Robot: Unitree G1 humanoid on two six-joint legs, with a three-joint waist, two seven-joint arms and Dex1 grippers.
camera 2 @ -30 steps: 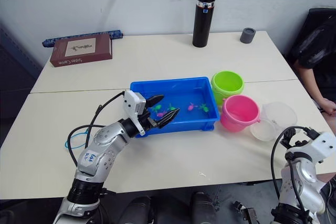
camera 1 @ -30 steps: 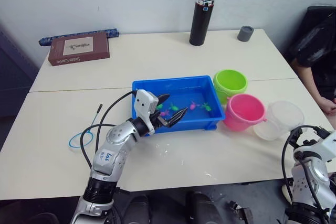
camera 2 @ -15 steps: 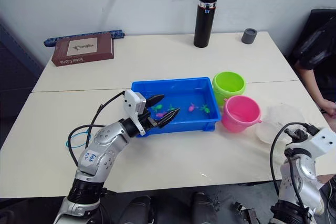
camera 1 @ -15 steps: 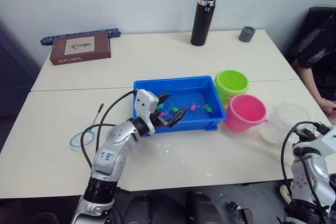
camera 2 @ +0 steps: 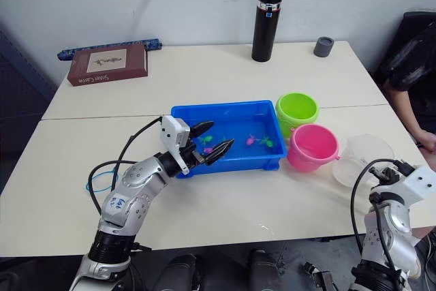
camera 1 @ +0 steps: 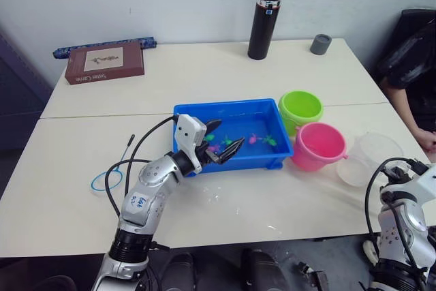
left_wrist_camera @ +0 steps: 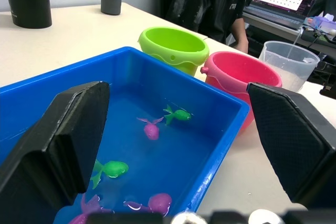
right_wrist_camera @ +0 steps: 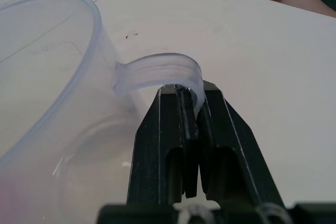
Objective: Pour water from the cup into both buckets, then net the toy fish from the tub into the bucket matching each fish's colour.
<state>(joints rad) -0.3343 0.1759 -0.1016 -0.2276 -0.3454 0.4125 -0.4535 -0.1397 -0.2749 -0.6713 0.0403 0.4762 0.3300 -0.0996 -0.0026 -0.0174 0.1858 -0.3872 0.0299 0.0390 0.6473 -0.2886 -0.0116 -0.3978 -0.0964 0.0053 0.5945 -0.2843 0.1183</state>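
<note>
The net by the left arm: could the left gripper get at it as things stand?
Probably yes. The net lies in the open beside the left arm, and the left gripper is open and holds nothing over the tub.

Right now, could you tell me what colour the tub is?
The tub is bright blue, clearest in the left wrist view.

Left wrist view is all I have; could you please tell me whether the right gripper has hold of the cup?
Observer: Yes, the right gripper is shut on the handle of the cup.
Operator: Thank you. Where is the net, please?
Observer: A blue hoop with a thin dark handle lies flat on the table, well out to the left of the tub, with neither gripper touching it.
</note>
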